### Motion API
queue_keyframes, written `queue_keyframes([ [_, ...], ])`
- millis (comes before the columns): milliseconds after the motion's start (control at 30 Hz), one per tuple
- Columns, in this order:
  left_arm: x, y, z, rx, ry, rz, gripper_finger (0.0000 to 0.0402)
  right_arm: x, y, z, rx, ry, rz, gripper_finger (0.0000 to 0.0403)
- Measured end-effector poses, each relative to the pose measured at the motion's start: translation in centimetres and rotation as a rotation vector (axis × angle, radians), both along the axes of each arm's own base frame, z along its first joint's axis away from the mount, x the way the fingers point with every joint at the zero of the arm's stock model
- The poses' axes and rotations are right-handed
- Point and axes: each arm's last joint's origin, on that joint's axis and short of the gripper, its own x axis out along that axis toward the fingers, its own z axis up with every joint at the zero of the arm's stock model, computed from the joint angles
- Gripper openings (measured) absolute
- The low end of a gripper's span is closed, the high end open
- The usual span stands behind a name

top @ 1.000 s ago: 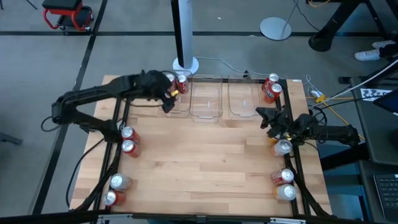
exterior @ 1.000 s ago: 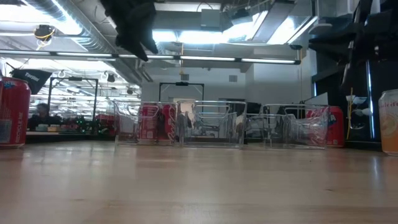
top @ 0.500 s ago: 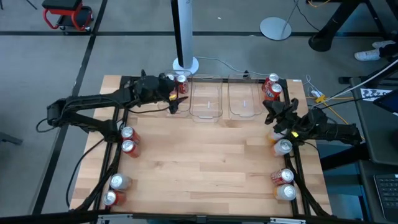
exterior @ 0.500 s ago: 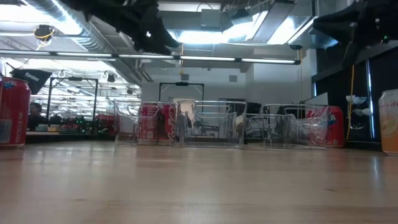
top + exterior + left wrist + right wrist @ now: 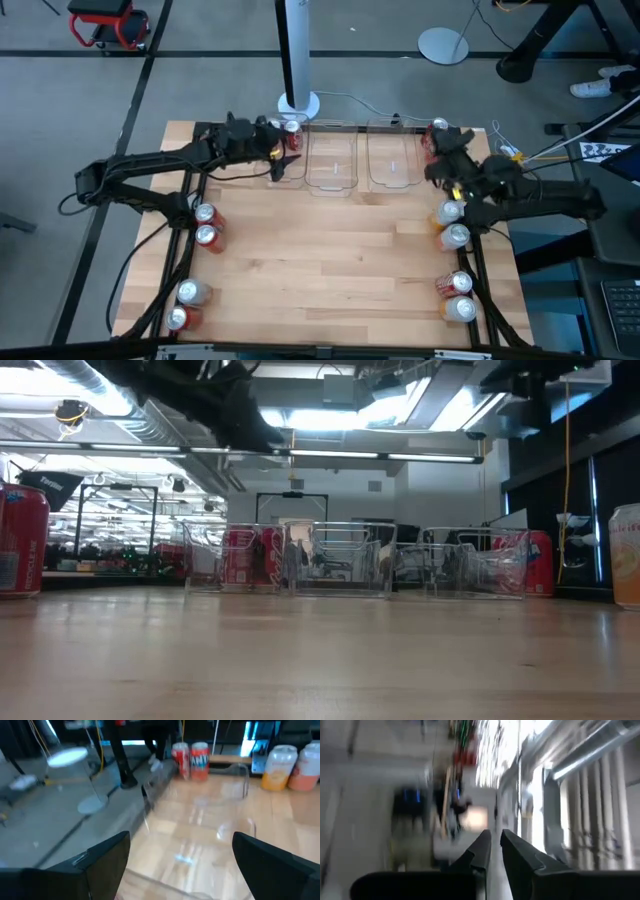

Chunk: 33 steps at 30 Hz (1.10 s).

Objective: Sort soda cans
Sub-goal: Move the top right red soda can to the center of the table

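My left gripper (image 5: 284, 168) (image 5: 181, 840) hangs open above the leftmost clear bin (image 5: 296, 158) at the far edge, touching nothing. Red soda cans (image 5: 292, 130) (image 5: 245, 556) stand upright at that bin. My right gripper (image 5: 436, 160) (image 5: 494, 840) is raised beside the red cans in the far right corner (image 5: 437, 130), fingers shut on nothing. More cans stand in pairs: left side (image 5: 206, 224), near left (image 5: 184, 305), right side, orange and silver (image 5: 451, 225), and near right (image 5: 455, 298). The left wrist view shows two red cans (image 5: 190, 755) and pale orange ones (image 5: 282, 767).
Three clear bins stand in a row along the far edge: left, middle (image 5: 332, 165) and right (image 5: 392, 160). A white pole base (image 5: 298, 102) sits behind them. Cables run past the right table edge (image 5: 515, 160). The wooden middle of the table (image 5: 330, 250) holds no cans.
My right gripper has risen and moved from beside the orange can toward the far edge, ending by the red cans in the far right corner. My left gripper has shifted slightly toward the right over the left bin, then held still. No can has moved.
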Motion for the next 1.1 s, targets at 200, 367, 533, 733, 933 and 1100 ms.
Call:
queue_keyframes([
  [200,-0.2,0.0,-1.0,-0.005,0.036,0.005,0.0337,1.8,-2.0,2.8,-0.014,0.064,-0.204,0.0046],
  [367,-0.2,0.0,-1.0,0.016,0.049,0.0,0.0337,3.1,-4.6,3.4,0.001,0.163,-0.339,0.0046],
  [533,-0.2,0.0,-1.0,0.017,0.05,0.0,0.0337,3.5,-8.3,3.1,0.065,0.309,-0.478,0.0046],
  [733,-0.2,0.0,-1.0,0.019,0.051,-0.001,0.0337,3.2,-12.6,3.4,0.272,0.336,-0.439,0.0046],
  [933,-0.2,0.0,-1.0,0.044,0.065,-0.011,0.0337,2.4,-17.0,3.3,0.611,0.329,-0.453,0.0046],
  [1100,-0.2,0.0,-1.0,0.054,0.069,-0.015,0.0337,1.4,-20.2,2.2,0.797,0.352,-0.502,0.0046],
])
